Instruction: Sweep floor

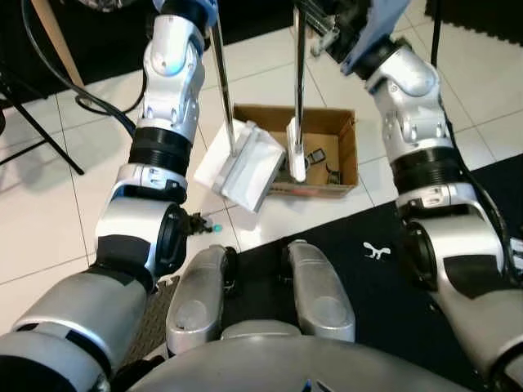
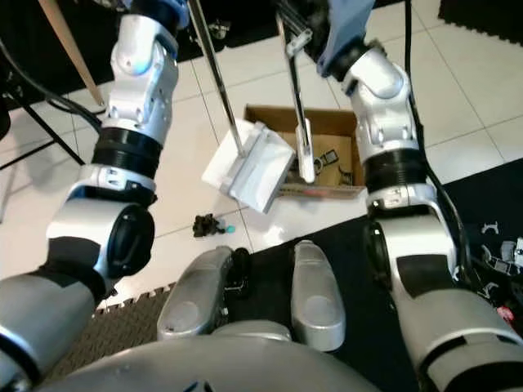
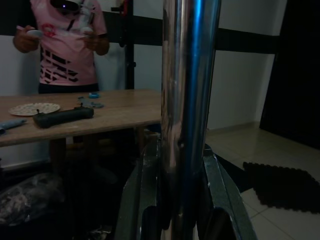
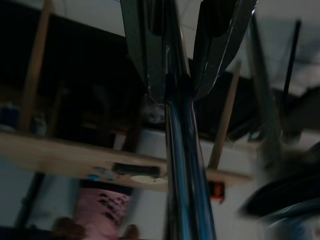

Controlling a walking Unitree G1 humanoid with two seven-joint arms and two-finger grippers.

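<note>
We see the left gripper (image 3: 182, 210) clamped on the dustpan (image 1: 243, 166) pole and the right gripper (image 4: 187, 75) clamped on the broom (image 1: 297, 151) pole, both tools over the cardboard box (image 1: 341, 155); we judge the dumping step, next tipping the dustpan in.

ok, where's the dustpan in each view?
Left eye view: white dustpan at centre, at the cardboard box's left end.
Right eye view: centre, again at the box's left end.
Left wrist view: its pole upright mid-frame, wooden table behind.
Right wrist view: this one is the broom pole; same table behind.
Landmarks: box for the eyes, table for the wrists.
</note>
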